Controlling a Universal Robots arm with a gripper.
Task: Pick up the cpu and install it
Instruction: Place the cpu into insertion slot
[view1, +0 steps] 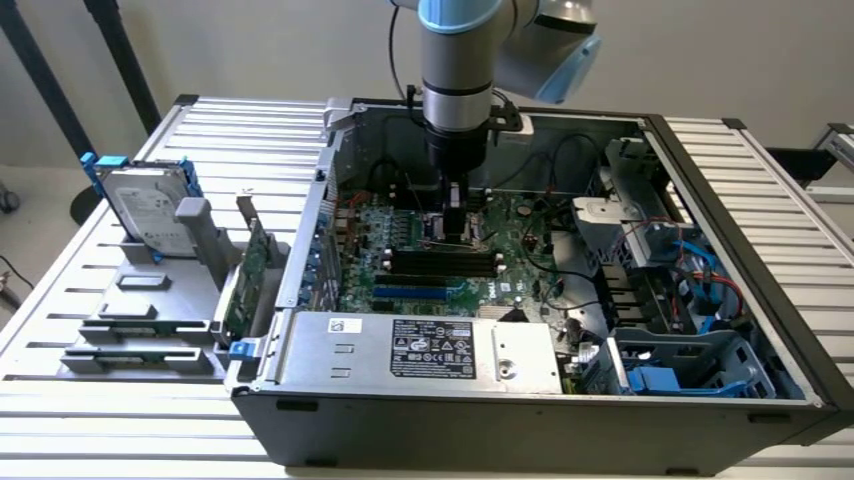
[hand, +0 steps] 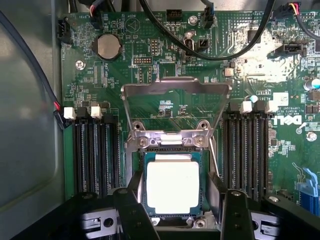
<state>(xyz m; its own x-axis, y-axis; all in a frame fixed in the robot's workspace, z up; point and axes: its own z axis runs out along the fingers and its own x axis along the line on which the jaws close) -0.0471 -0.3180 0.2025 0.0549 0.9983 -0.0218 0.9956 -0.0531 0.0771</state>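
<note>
Installation stage. The cpu (hand: 172, 187) lies flat in the socket frame (hand: 170, 139) of the green board (hand: 150, 65), with the load plate (hand: 175, 84) hinged up. The gripper (hand: 176, 192) stands directly over the chip. Its fingers (hand: 135, 200) are spread, one at each opposite edge, apparently released. The chip is slightly oblong, so it has a long axis, parallel to the memory slots.

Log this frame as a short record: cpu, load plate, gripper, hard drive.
cpu: lies within the socket on the green motherboard, metal top up
load plate: raised, open
gripper: down inside the open computer case, directly over the cpu
hard drive: outside the case, standing in a grey rack at the exterior view's left
</note>
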